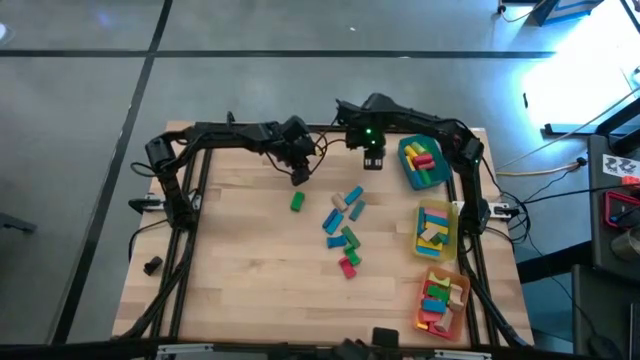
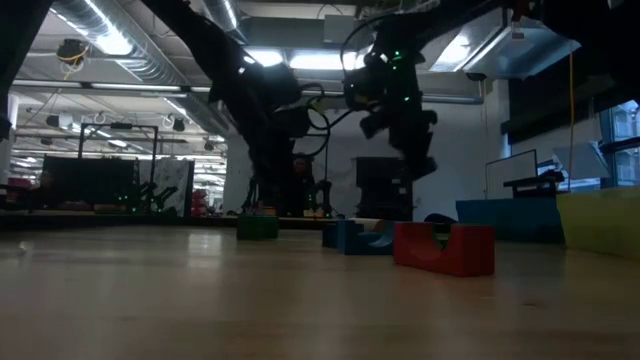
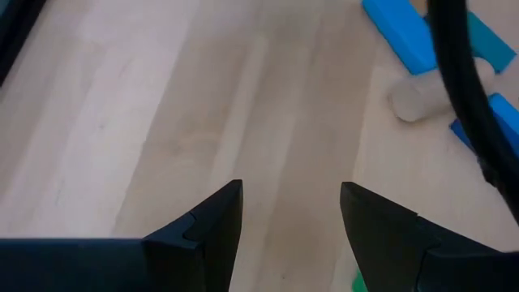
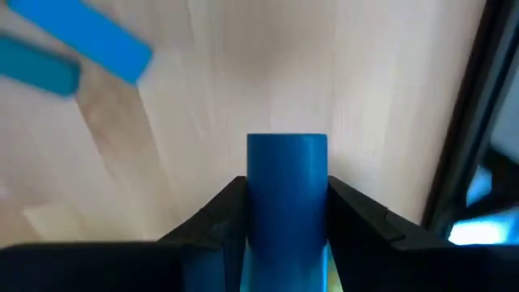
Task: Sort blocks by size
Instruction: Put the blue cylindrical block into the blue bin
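The right gripper (image 4: pixel 287 212) pinched a smooth blue cylinder block (image 4: pixel 287 174) above the desk (image 1: pixel 240 260) at its twelve o'clock edge. The left gripper (image 3: pixel 290 212) hung spread and empty near a lone green block (image 1: pixel 297 202), nine o'clock of the loose blocks (image 1: pixel 343 232).

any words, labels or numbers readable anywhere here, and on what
None can be read.
White sheets with dark marks on the bench right of the table: too small to read.
Blocks, trays and both arms: no lettering visible.
Back room in the low view: too dim and blurred to read any signs.
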### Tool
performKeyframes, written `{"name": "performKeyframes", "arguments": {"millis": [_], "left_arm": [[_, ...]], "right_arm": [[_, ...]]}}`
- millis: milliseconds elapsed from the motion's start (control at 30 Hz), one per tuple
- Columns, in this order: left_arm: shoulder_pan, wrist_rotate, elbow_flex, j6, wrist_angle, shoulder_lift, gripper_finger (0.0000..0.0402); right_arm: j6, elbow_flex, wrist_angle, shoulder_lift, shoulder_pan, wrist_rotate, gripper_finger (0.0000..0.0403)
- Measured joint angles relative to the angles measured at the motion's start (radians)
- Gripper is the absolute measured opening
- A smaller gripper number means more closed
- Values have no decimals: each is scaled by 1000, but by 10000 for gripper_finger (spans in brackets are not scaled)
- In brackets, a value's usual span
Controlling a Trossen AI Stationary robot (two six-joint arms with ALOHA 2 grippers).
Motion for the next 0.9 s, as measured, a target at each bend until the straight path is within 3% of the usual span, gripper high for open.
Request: {"name": "performKeyframes", "arguments": {"millis": [200,500,700,900], "left_arm": [[-22,-1,0,43,0,0,194],[-13,0,0,36,-2,0,194],[-13,-1,0,35,-58,0,194],[-20,-1,0,1,-76,0,194]], "right_arm": [[70,9,-150,-1,-2,61,134],[56,-30,-140,-46,-20,89,134],[90,-234,-120,-198,-89,89,134],[92,-496,74,-369,-162,80,134]]}}
